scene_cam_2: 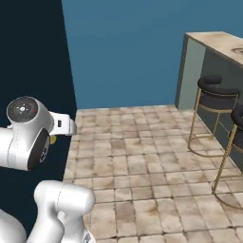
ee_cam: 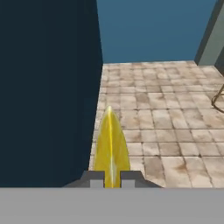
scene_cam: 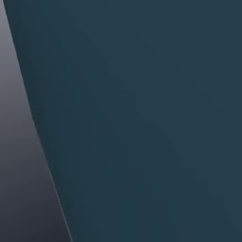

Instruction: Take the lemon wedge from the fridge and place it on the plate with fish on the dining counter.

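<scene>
Lemon wedge (ee_cam: 111,146) sits clamped between the two dark fingertips (ee_cam: 93,179) of the gripper (ee_cam: 112,179), its pointed end sticking out ahead of them in the hand view. The jaws stand nearly closed, with just the thin yellow slice between them. In the right base view a speck of yellow shows at the edge of the white arm (scene_cam_2: 28,135), low beside the dark wall (scene_cam_2: 33,52).

Such a small wedge is likely very light and a little soft, with a slick peel, so it could slip or twist out if the hold loosens. The grip looks to be near one end of the slice, across its flat sides; that seems a fair place, though a hold nearer the middle would be steadier.

Below it lies a floor of worn beige tiles (scene_cam_2: 142,175), with a blue wall (scene_cam_2: 123,52) behind. At the right stands the dining counter (scene_cam_2: 209,42), with a mottled stone top and grey-green front, and two dark stools (scene_cam_2: 216,95) on thin gold legs before it. The carry across the room appears still to come.
</scene>
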